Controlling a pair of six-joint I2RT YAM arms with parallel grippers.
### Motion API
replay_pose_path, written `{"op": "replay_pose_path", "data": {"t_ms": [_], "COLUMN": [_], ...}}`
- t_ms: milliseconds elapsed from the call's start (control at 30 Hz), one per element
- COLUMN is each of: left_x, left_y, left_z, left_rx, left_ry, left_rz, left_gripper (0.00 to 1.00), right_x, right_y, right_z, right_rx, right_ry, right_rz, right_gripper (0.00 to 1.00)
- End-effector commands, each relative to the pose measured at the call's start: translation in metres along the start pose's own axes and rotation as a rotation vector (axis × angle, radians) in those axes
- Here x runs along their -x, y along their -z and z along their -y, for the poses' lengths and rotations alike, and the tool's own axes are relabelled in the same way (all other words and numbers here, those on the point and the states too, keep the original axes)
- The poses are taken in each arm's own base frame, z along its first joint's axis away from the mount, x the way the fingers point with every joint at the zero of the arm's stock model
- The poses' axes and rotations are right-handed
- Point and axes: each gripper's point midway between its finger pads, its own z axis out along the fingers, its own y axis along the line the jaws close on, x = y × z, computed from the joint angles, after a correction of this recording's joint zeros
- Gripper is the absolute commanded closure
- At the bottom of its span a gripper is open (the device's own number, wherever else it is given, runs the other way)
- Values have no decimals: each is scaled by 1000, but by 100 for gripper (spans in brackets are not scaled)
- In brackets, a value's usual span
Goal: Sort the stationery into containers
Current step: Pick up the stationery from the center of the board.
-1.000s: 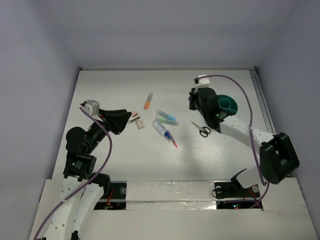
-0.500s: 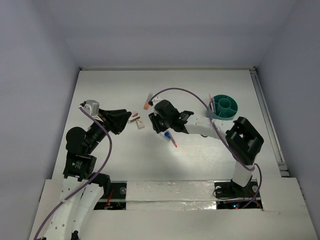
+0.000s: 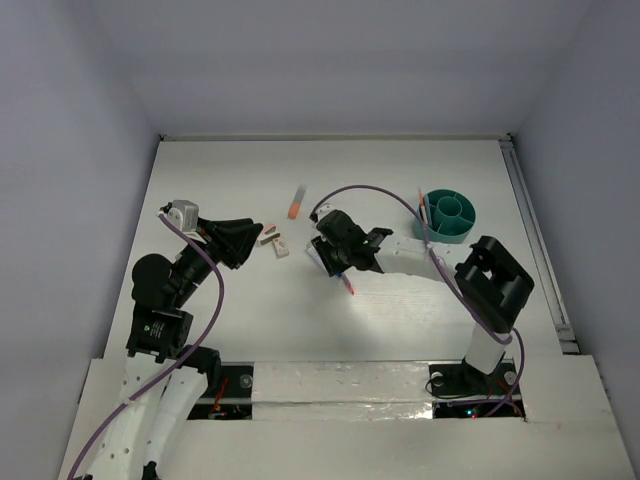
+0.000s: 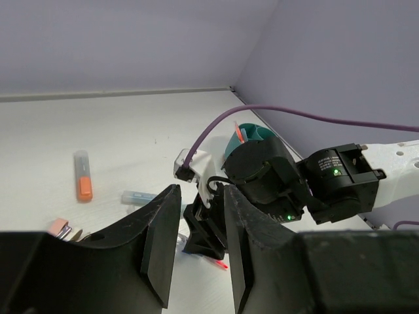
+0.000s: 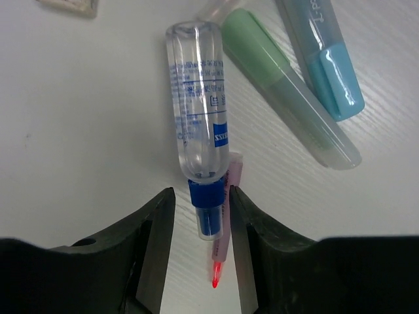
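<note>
1. The right gripper (image 5: 201, 194) is low over the middle of the flat white table (image 3: 220, 180). Its two black fingers (image 5: 154, 242) are apart.
2. The clear pen with a blue cap (image 5: 198, 131) lies flat on the table. Its blue cap end sits between the two fingers. I cannot tell if the fingers touch it.
3. A thin pink pen with a red tip (image 5: 221, 252) lies tight against the blue cap. It is between the fingers too.
4. A green highlighter (image 5: 275, 78) and a light blue highlighter (image 5: 325, 55) lie side by side. They are just beside the far end of the clear pen.
5. The left gripper (image 4: 200, 193) has its fingers apart, with nothing between them. It hangs near two small pale erasers (image 3: 274, 243) on the left part of the table.
6. A short orange marker (image 3: 296, 205) lies by itself, a bit farther back than the erasers.
7. The small round teal cup (image 3: 452, 217) stands on the right, well apart from the pens on the table. A pink-red pen (image 3: 424, 205) stands up at its left edge.
</note>
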Motion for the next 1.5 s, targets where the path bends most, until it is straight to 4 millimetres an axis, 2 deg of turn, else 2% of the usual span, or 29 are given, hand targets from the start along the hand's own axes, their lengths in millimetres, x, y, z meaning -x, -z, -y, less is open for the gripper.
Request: {"op": "replay_pose_path", "data": {"t_ms": [0,133,300,533,833,1267,1467], "left_x": [14,14,14,15,15,15,16], "left_y": [0,-1,-1,-1,-1,0,0], "left_z": [8,8,5,6,6,8,8], "left_rx": [-26,-27,-20,-24,-25,-28,-29], "left_ry": [-29,-27,-27,-28,-26,-27,-30], "left_rz": [39,38,40,41,40,43,47], "left_gripper": [71,71,71,71,70,70,70], "right_x": [0,-3,-17,-19,-26,-27,-29], "right_y": [5,6,2,5,7,6,4], "right_z": [1,3,2,1,-6,-9,-16], "right_rx": [-3,-7,-1,6,19,-3,2], "right_ry": [-24,-13,-8,-11,8,32,47], "right_rz": [15,12,-32,-41,-62,-76,-82], "right_gripper": [56,56,58,64,60,70,64]}}
